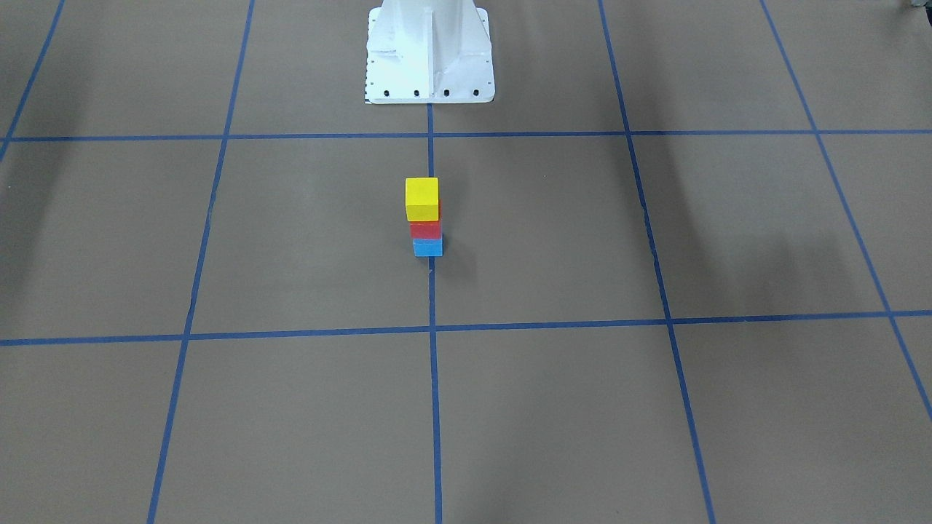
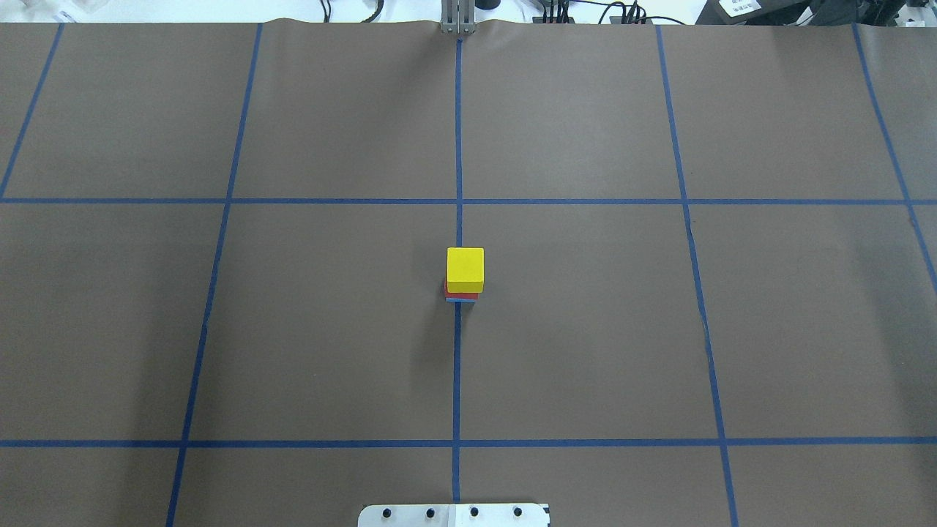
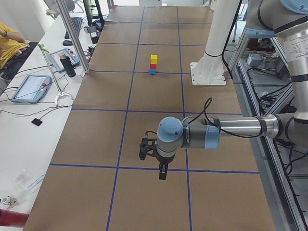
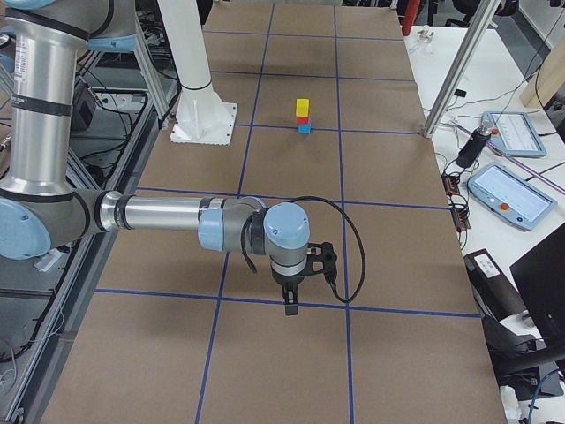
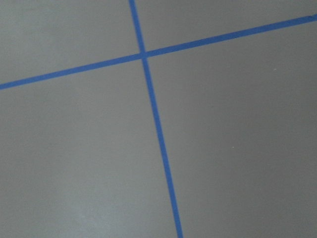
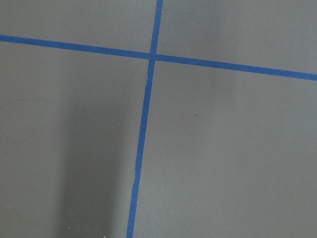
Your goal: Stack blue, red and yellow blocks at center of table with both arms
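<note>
Three stacked, yellow block (image 1: 422,198) on red block (image 1: 426,230) on blue block (image 1: 428,247)

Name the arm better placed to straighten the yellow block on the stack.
Right, marginally: the yellow block seems shifted toward that side of the red block. The left end effector and right end effector hang similarly far off.

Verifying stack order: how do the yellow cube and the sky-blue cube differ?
The matte yellow cube tops the stack; the matte sky-blue cube is at the bottom, on the brown taped table. Overhead, the yellow cube shows its whole top face; the blue cube only a sliver. Both look equal-sized, touching the red cube between.
</note>
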Controlling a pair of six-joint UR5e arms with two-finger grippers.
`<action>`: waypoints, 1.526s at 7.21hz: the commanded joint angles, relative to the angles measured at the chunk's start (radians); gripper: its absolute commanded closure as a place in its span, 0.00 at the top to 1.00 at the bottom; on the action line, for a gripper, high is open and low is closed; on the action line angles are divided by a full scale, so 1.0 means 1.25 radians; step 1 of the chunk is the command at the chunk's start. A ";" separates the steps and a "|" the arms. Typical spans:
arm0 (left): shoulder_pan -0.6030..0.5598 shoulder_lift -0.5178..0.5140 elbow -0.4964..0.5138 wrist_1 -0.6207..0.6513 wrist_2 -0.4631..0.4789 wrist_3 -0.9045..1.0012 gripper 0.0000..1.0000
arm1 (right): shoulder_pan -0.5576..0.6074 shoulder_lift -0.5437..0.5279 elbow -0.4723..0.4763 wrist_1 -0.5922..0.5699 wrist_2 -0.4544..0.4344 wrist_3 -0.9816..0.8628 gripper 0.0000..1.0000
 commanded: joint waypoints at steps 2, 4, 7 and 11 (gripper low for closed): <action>-0.046 -0.053 0.023 0.024 0.026 0.005 0.99 | 0.000 0.002 0.001 0.000 0.001 0.001 1.00; -0.026 -0.114 0.013 0.162 0.098 0.013 1.00 | 0.000 0.002 0.000 0.000 0.001 0.000 1.00; -0.026 -0.111 0.003 0.133 0.094 0.015 1.00 | 0.000 0.002 0.001 0.000 0.001 0.006 1.00; -0.025 -0.097 0.015 0.093 0.096 0.014 1.00 | 0.000 0.001 0.000 0.000 0.000 0.007 1.00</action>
